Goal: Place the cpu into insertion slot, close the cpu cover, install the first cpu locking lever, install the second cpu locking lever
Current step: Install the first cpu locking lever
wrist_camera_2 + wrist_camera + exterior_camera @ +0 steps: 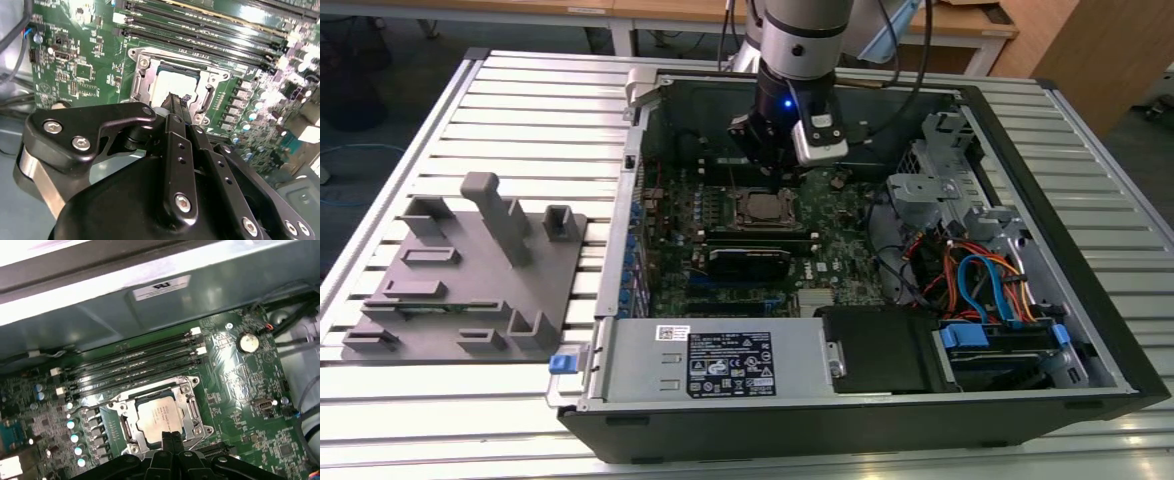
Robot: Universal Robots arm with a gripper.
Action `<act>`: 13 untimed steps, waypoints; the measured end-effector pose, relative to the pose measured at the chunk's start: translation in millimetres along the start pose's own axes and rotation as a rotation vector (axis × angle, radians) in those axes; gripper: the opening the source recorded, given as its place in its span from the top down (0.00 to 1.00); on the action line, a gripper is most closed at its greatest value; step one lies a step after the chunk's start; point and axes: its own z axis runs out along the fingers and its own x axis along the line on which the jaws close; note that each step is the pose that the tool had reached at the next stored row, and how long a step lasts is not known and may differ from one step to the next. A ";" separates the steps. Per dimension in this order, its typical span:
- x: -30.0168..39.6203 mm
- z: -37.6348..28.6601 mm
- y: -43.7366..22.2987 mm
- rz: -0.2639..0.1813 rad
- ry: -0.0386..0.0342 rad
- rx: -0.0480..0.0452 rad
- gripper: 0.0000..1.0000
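A grey moulded tray [467, 270] lay on the slatted table [520, 90] at the exterior view's left; right of it sat an open computer case [1107, 330], power supply box [707, 360] along its near side, coloured cables [987, 280] further right. The gripper [171, 437], fingers [165, 442] pressed together and empty, hung just above the cpu [157, 412], silvery and flat in the insertion slot [126, 429], the cpu cover [192, 407] framing it.

Downward-pointing pincer [170, 436], jaws together

The cpu [157, 415] is matt metal, the cpu cover [155, 394] shinier metal.
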 end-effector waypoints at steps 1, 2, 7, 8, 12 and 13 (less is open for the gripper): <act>0.0 0.0 0.0 -0.016 0.0004 0.0001 0.89; 0.0 0.0 0.0 -0.031 0.0008 0.0001 0.89; 0.0 0.0 0.0 -0.101 0.0025 0.0003 0.89; 0.0 0.0 0.0 -0.107 0.0026 0.0003 0.89; 2.2 0.0 -0.6 -0.116 -0.0010 -0.0012 0.89; 3.7 0.0 -1.1 -0.117 -0.0024 -0.0015 0.89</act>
